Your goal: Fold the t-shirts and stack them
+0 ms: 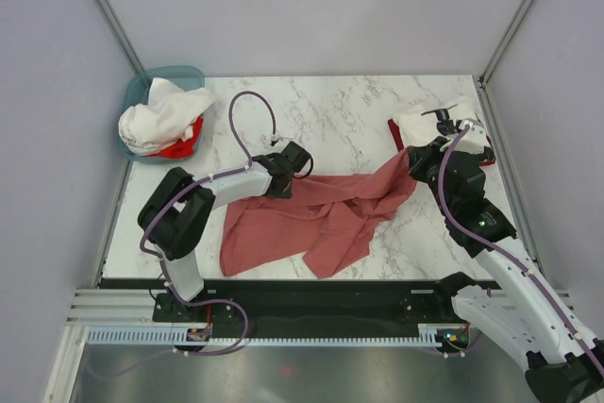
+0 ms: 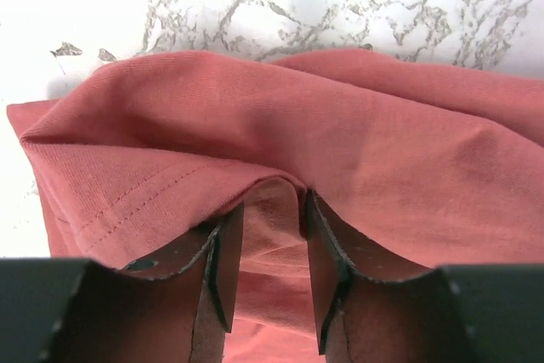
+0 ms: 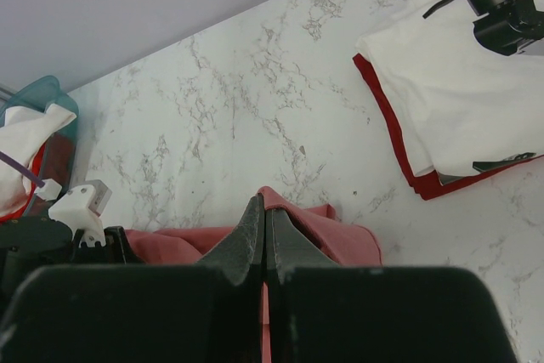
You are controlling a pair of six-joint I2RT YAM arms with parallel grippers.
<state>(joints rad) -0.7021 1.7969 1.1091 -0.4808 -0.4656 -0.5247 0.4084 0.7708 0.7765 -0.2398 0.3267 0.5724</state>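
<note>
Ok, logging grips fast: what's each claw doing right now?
Left claw: closing on the salmon shirt.
Right claw: closed on the same shirt.

We take this for a robotics lab test cell, not a home. Plain pale wall panels joined by metal struts box in a marble-patterned table. A left arm and a right arm are bolted to a black rail beside a slotted cable duct, and both trail purple cables.
</note>
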